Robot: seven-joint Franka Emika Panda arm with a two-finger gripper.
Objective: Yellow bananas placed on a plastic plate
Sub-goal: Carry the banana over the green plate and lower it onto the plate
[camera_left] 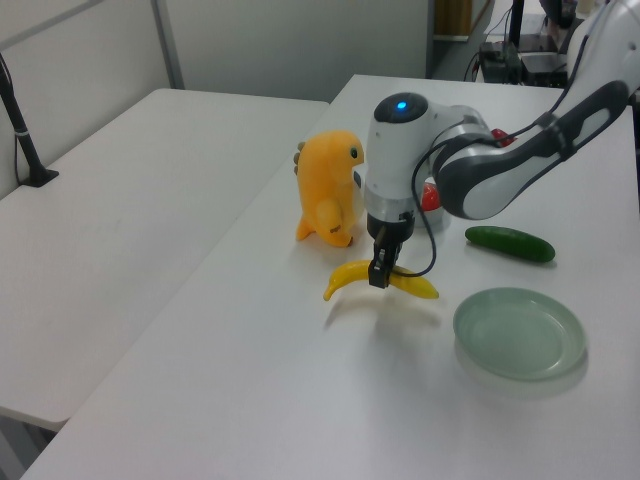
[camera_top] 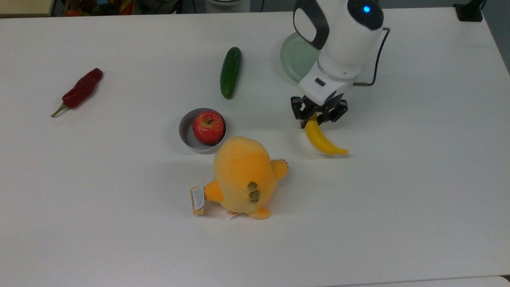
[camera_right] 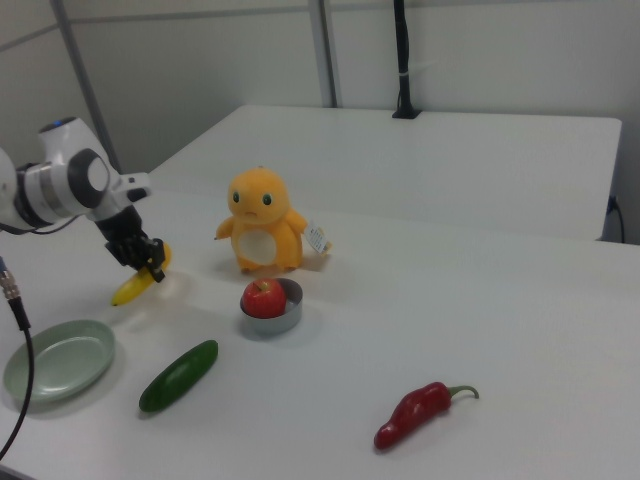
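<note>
The yellow banana (camera_top: 322,141) (camera_left: 348,277) (camera_right: 135,286) hangs a little above the white table, with its shadow under it in the left view. My gripper (camera_top: 318,116) (camera_left: 381,273) (camera_right: 148,262) is shut on the banana near its middle. The pale mint-green plastic plate (camera_top: 293,59) (camera_left: 518,333) (camera_right: 58,359) lies on the table with nothing on it. In the top view the arm covers part of the plate, and the plate is above the gripper. In the left view the plate sits to the right of the banana.
A dark green cucumber (camera_top: 230,71) (camera_left: 509,243) (camera_right: 179,375) lies near the plate. A grey bowl (camera_top: 186,133) holds a red apple (camera_top: 208,126) (camera_right: 264,297). An orange plush toy (camera_top: 243,175) (camera_left: 329,200) (camera_right: 263,232) stands beside the bowl. A red pepper (camera_top: 79,91) (camera_right: 420,412) lies far off.
</note>
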